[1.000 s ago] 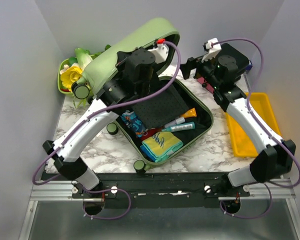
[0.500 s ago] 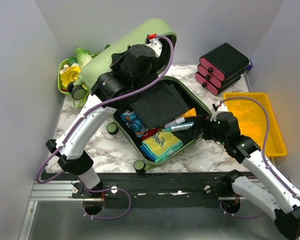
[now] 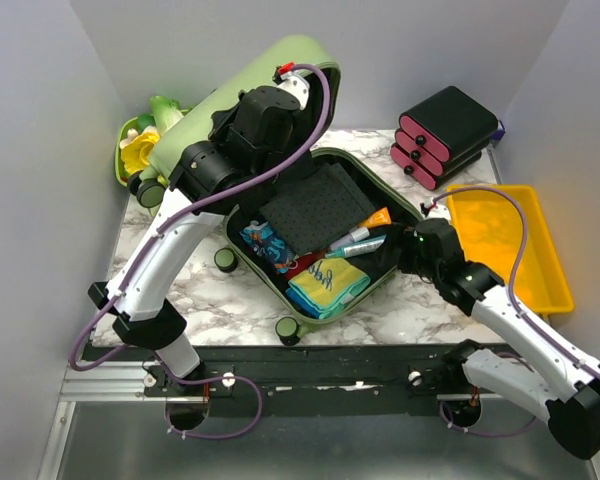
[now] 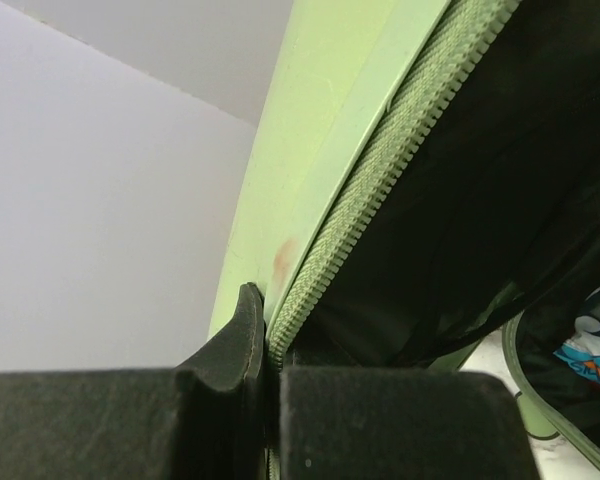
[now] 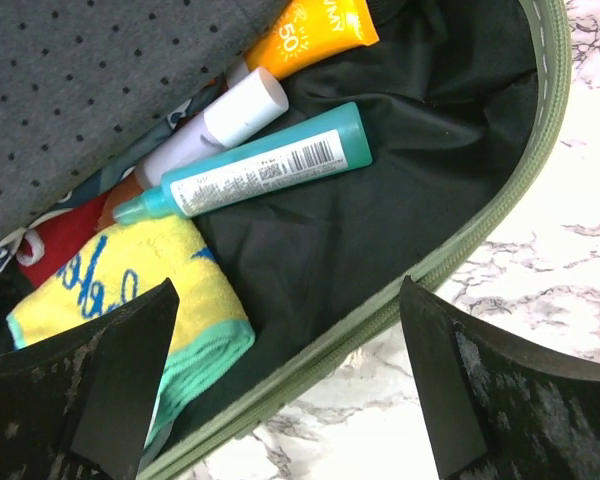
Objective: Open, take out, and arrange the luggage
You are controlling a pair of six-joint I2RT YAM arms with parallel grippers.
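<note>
- The luggage lies open mid-table, its long axis diagonal: wheels at the near left, lid tilted up along the far-left side.
- Left gripper pinches the lid's zip edge.
- Right gripper hangs spread over the near-right corner, above a teal bottle.
- A black box and a yellow tray sit to the right, clear of it.

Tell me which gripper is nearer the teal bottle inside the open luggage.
Right. The right gripper hangs open just above the teal bottle in the luggage base; the left gripper is up at the raised lid, clamped on its rim.
</note>
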